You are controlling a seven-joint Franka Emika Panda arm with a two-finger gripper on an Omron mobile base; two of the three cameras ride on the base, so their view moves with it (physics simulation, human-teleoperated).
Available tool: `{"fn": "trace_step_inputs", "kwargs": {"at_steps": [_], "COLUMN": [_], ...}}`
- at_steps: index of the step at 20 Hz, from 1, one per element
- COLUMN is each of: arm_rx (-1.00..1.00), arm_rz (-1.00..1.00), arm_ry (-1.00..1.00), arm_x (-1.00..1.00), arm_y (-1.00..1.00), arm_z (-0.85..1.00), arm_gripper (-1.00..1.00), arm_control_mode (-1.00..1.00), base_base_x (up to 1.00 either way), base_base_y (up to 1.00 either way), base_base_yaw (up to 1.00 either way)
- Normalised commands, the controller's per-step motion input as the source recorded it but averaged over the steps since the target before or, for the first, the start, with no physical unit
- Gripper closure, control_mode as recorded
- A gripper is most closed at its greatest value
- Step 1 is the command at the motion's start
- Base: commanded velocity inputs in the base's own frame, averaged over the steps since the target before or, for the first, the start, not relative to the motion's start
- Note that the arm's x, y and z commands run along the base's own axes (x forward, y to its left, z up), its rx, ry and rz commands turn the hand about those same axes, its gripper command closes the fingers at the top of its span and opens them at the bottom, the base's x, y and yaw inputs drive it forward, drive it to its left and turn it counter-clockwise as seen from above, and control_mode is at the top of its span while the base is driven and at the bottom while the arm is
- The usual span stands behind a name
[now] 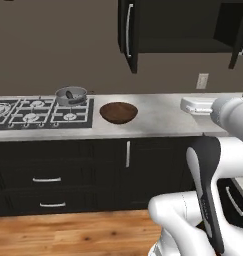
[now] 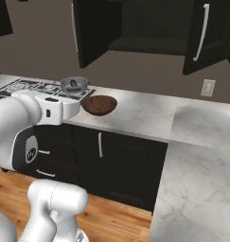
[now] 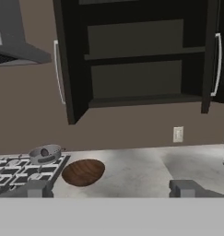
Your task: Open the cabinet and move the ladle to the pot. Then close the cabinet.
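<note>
Fingers point(image 3: 38, 188) spread wide, empty, facing the counter point(image 3: 141, 168). Cabinet point(image 3: 136, 60) stands with both doors swung out. Ladle point(image 1: 71, 95) lies inside the pot point(image 1: 71, 95) on the stove point(image 1: 38, 111), wooden bowl point(image 1: 118, 112) just beside.

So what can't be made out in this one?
- Ladle: a small dark shape inside the pot, too small to confirm.
- Cabinet: top cut off by the hand view's edge.
- Claw: just its tips show, set apart; the grey band hides the rest.
</note>
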Motion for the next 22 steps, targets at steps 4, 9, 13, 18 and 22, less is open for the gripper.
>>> {"fn": "trace_step_inputs", "kwargs": {"at_steps": [4, 9, 13, 18, 22], "arm_rx": [0.00, 0.00, 0.00, 0.00, 0.00], "arm_rz": [0.00, 0.00, 0.00, 0.00, 0.00], "arm_ry": [0.00, 0.00, 0.00, 0.00, 0.00], "arm_x": [0.00, 0.00, 0.00, 0.00, 0.00], "arm_y": [0.00, 0.00, 0.00, 0.00, 0.00], "arm_z": [0.00, 0.00, 0.00, 0.00, 0.00], "arm_gripper": [-1.00, -1.00, -1.00, -1.00, -1.00], "arm_control_mode": [1.00, 1.00, 1.00, 1.00, 1.00], "base_base_x": [0.32, 0.49, 0.48, 0.50, 0.40], "base_base_y": [-0.24, -0.47, -0.44, -0.26, -0.33], "base_base_yaw": [0.00, 0.00, -0.01, -0.01, -0.01]}}
